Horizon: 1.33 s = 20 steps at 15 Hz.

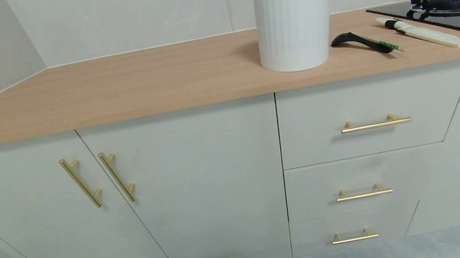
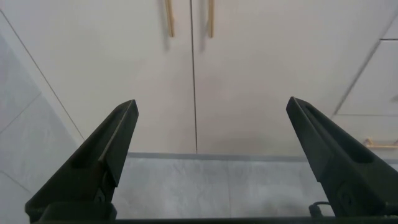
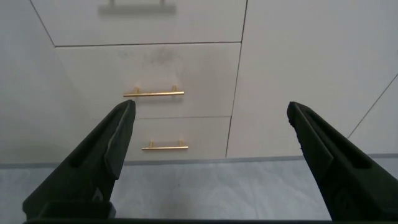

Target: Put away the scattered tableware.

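- Long tan wood-grain countertop (image 1: 134, 84) is carrying the tall white ribbed cylinder container (image 1: 290, 11), the landmark here.
- Pale double cabinet doors (image 1: 184, 188) with slanted brass bar handles (image 1: 80, 182) are sitting below and left of the container.
- Three pale drawers (image 1: 349, 113) with brass bars are stacking directly below the container.
- Black glass hob (image 1: 448, 6) is lying well right of the container.
- Left gripper (image 2: 211, 104) is hanging released, dark fingers spread wide, facing the doors.
- Right gripper (image 3: 210, 107) is likewise gaping, facing the drawers.
- White knife with a black band (image 1: 419, 32) is lying right of the container, just in front of the hob's edge.
- Black spoon with a green-striped handle (image 1: 362, 42) is resting just right of the container, between it and the knife.
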{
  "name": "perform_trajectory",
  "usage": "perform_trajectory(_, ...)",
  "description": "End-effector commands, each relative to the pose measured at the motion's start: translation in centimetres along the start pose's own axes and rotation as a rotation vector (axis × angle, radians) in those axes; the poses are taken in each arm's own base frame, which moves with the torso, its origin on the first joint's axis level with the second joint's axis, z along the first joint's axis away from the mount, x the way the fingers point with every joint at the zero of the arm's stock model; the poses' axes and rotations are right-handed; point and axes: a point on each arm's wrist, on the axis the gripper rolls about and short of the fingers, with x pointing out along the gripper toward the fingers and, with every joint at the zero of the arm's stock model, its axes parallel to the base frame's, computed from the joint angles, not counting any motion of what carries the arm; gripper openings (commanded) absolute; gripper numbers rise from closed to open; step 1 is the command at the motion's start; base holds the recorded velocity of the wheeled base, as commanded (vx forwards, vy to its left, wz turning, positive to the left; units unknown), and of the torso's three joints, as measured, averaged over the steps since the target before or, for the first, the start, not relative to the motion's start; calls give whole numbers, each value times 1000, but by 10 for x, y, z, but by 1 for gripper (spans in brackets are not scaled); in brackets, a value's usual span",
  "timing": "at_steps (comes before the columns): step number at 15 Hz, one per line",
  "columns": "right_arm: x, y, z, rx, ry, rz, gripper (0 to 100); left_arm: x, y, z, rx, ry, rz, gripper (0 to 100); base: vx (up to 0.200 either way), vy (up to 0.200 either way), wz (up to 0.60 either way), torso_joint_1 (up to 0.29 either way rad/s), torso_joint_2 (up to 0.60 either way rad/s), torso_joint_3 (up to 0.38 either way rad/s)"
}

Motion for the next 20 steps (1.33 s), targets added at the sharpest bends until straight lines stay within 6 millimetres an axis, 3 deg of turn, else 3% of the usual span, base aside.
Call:
perform_trajectory(1, 0, 0, 0, 0, 0, 0, 100, 0, 0, 0, -1, 1, 2, 100, 0, 0, 0, 0, 0, 0)
perform_trajectory(6, -1, 0, 4, -12, -20, 3, 100, 0, 0, 0, -1, 1, 2, 100, 0, 0, 0, 0, 0, 0)
perform_trajectory(8, -9, 0, 48, 21, -103, 52, 100, 0, 0, 0, -1, 1, 2, 100, 0, 0, 0, 0, 0, 0)
perform_trajectory(10, 9, 2, 68, 11, 29, 144, 100, 0, 0, 0, -1, 1, 2, 100, 0, 0, 0, 0, 0, 0)
perform_trajectory(12, 45, 6, 76, 11, 248, 206, 100, 0, 0, 0, -1, 1, 2, 100, 0, 0, 0, 0, 0, 0)
perform_trajectory(14, 97, 14, 81, -24, 477, 239, 100, 0, 0, 0, -1, 1, 0, 100, 0, 0, 0, 0, 0, 0)
perform_trajectory(15, 108, 17, 81, -28, 516, 252, 100, 0, 0, 0, -1, 1, 2, 100, 0, 0, 0, 0, 0, 0)
perform_trajectory(16, 151, 26, 78, -39, 630, 273, 100, 0, 0, 0, -1, 1, 2, 100, 0, 0, 0, 0, 0, 0)
perform_trajectory(17, 180, 32, 70, -42, 684, 276, 100, 0, 0, 0, -1, 1, 0, 100, 0, 0, 0, 0, 0, 0)
perform_trajectory(20, 240, 46, 42, -54, 759, 283, 100, 0, 0, 0, -1, 1, 2, 100, 0, 0, 0, 0, 0, 0)
